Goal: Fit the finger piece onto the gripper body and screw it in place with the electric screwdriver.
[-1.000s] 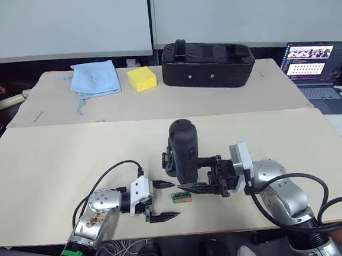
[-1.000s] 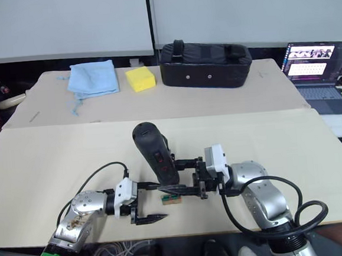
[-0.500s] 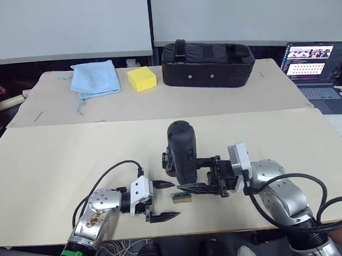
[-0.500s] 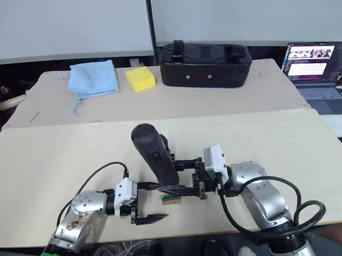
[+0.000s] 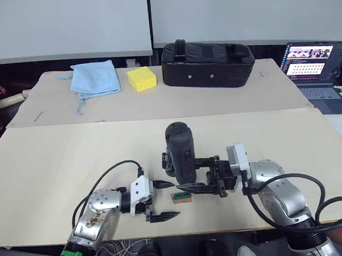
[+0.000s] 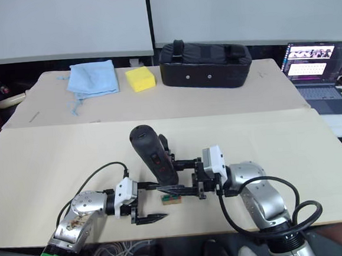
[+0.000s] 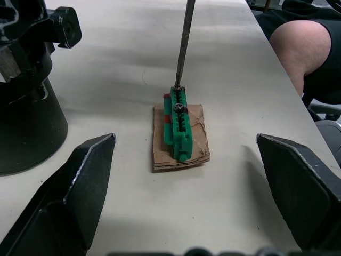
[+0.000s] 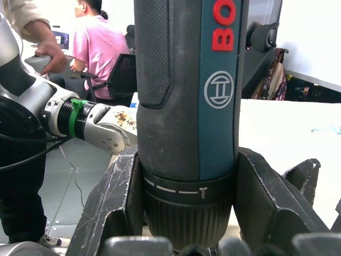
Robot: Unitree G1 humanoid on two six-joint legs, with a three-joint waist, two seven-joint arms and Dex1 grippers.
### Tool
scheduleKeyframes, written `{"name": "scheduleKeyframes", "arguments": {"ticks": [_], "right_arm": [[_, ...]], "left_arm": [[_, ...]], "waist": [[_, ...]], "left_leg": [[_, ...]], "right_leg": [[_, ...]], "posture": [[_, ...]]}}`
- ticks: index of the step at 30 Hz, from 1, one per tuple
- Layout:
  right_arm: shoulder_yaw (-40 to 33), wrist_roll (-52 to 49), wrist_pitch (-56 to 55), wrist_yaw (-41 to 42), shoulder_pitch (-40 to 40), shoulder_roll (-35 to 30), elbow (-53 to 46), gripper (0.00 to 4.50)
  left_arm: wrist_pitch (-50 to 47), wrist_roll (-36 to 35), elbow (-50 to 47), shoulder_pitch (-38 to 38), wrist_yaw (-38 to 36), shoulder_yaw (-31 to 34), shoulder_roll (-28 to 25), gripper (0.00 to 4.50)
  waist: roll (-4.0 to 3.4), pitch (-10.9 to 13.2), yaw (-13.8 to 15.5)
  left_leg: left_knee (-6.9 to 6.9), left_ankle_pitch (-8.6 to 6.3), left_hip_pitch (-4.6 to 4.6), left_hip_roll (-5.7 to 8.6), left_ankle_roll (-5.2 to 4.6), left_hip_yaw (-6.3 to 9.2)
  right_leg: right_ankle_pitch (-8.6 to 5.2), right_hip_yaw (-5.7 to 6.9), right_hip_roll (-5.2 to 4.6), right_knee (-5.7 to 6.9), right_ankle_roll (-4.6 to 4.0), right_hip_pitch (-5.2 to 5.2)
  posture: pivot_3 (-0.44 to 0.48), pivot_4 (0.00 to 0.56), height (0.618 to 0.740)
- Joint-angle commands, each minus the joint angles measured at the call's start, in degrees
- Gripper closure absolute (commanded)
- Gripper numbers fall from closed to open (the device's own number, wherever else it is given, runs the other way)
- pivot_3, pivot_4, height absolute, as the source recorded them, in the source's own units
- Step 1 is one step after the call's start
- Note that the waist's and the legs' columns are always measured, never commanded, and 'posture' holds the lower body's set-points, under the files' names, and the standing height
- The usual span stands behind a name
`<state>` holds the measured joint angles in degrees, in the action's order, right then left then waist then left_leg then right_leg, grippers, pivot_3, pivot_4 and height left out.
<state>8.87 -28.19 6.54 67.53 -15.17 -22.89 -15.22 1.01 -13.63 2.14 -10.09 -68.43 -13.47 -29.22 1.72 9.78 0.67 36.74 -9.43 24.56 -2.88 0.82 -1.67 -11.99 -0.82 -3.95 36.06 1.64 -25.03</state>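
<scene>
A long cream table carries the work; behind it a second table holds a black zipped bag, a blue cloth and a yellow sponge, and at the far right an open laptop stands on a separate white table.

The right gripper reaches in low from the right, forearm nearly level with the table, its fingers clamped around the electric screwdriver, which stands nearly upright. In the right wrist view both fingers press against the tool's collar. The left wrist view shows the thin metal bit coming down onto a green bit holder lying on a scrap of brown card.

The left gripper lies low near the front edge, fingers spread wide and holding nothing, pointing at the card. In the left wrist view the gripper body stands just beside the card, apart from it, and a person's bare knee shows past the table's edge.
</scene>
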Motion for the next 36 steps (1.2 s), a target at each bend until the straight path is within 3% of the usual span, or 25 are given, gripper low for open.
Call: {"name": "scheduleKeyframes", "arguments": {"ticks": [1,21,29,36], "right_arm": [[-0.2,-1.6,-1.1,0.3,-0.8,0.4,-1.7,2.60],[-3.8,-8.0,4.2,-2.9,-3.9,-1.9,-8.3,2.60],[-9.3,-14.3,9.4,-6.1,-7.1,-5.9,-11.3,2.60],[-14.5,-18.9,13.6,-8.4,-13.9,-8.3,-7.0,2.60]], "left_arm": [[-0.4,0.5,0.6,1.1,0.0,-1.0,-0.2,0.00],[-0.6,-10.4,-4.1,3.6,-5.5,6.8,-4.3,0.00],[-10.5,-20.8,-11.7,4.8,-4.4,15.4,-8.9,0.00],[-16.5,-25.3,-12.4,3.2,-4.8,20.2,-12.5,0.00]], "waist": [[0.00,0.0,0.0],[0.01,0.0,-0.4],[0.03,0.0,-0.3],[0.03,0.1,-0.4]], "left_leg": [[0.00,0.00,0.00,0.00,0.00,0.00],[-0.01,-0.01,0.07,-0.06,0.01,0.00],[-0.01,-0.01,0.11,-0.05,0.02,-0.01],[-0.01,-0.01,0.13,-0.05,0.02,-0.01]], "right_leg": [[0.00,0.00,0.00,0.00,0.00,0.00],[-0.01,0.02,0.00,-0.01,-0.02,-0.11],[-0.01,0.06,-0.07,-0.05,-0.02,-0.13],[-0.01,0.06,-0.06,-0.05,-0.03,-0.16]], "posture": [[0.000,0.150,0.740],[0.000,0.150,0.740],[0.000,0.150,0.740],[0.000,0.150,0.740]]}}
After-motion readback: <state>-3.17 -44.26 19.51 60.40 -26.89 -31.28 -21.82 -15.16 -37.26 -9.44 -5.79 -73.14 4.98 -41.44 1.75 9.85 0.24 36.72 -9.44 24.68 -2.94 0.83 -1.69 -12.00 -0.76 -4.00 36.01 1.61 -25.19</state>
